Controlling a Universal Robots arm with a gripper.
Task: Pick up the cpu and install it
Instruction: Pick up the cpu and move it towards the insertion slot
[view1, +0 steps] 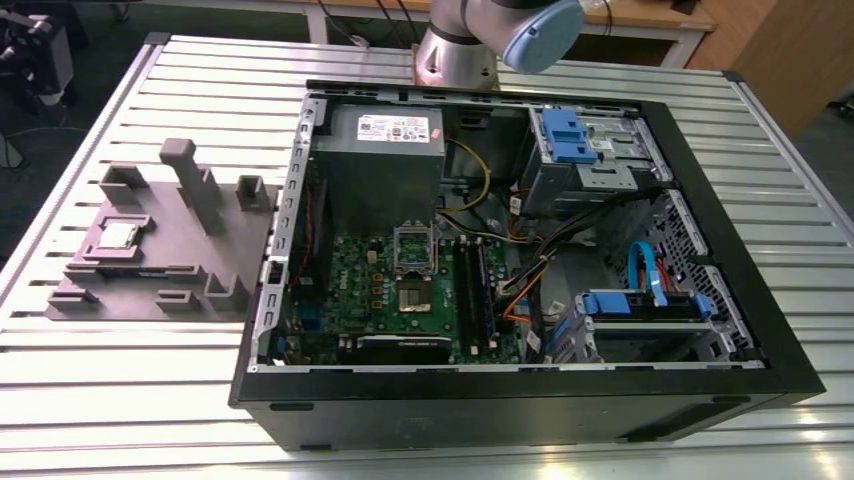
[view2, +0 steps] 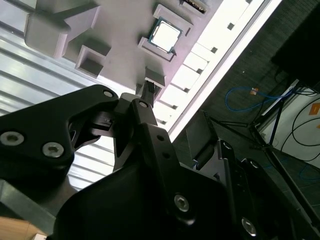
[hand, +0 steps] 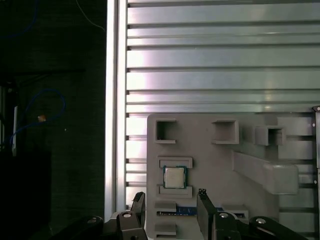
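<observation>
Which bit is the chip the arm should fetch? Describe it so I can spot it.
To the exterior view's left of the open computer case, a grey moulded tray lies on the slatted table. In a pocket near its outer edge sits the cpu, a small flat square. Its silvery top sets it apart from the dull grey blocks and empty pockets around it.

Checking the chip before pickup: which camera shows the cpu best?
The first wrist view: it faces the cpu squarely in its grey tray pocket. The second wrist view shows it slanted with glare; the exterior view shows it from afar.
</observation>
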